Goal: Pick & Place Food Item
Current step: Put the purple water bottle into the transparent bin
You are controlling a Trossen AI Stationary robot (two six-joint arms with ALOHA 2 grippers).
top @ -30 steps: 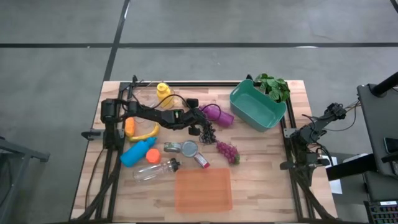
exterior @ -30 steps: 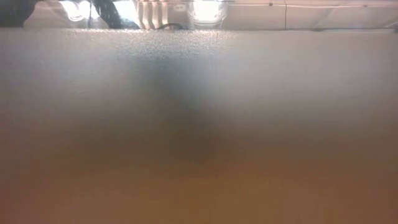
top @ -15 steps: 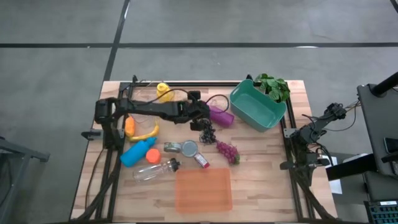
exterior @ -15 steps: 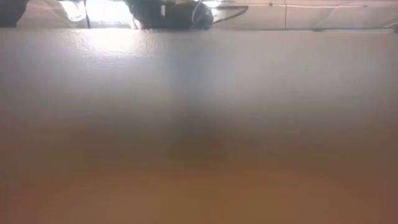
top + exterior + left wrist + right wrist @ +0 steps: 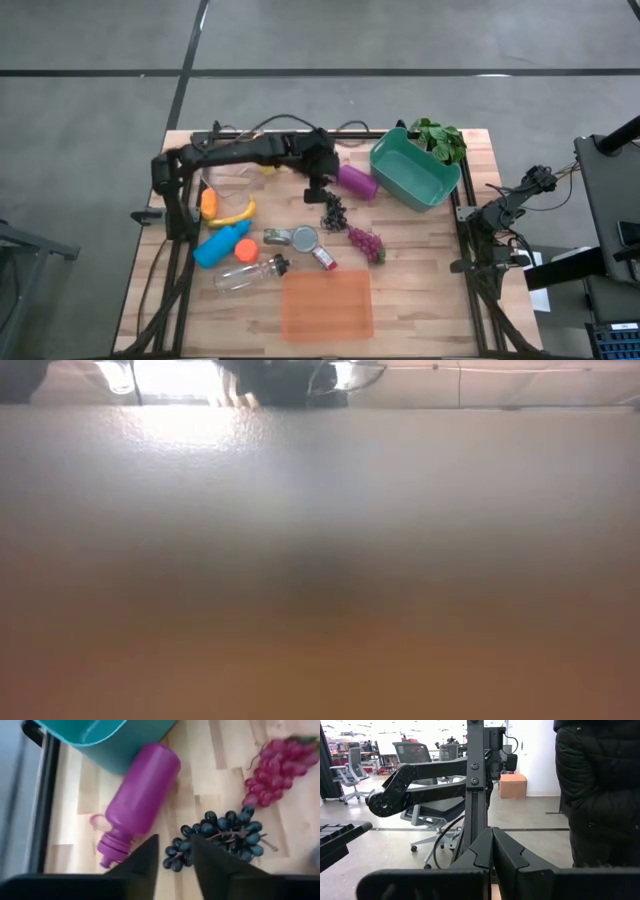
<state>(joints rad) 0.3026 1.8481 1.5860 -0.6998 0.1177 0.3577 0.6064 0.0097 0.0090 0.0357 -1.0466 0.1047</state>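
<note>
The black grapes (image 5: 220, 835) lie on the tabletop (image 5: 420, 290) beside the purple bottle (image 5: 137, 802), just under the left gripper (image 5: 172, 855), whose fingers are parted and empty. A grasp is best centred on the bunch, clear of the bottle. The right gripper (image 5: 492, 850) is parked closed at the table's edge; a person in a dark coat (image 5: 597, 790) is seen beyond.

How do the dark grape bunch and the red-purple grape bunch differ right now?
The dark blue-black grape bunch lies beside the magenta plastic bottle, just ahead of the left pincer; the red-purple grape bunch lies farther off. The dark bunch looks rounder; the red-purple one longer. Both lie loose on the wooden table.
</note>
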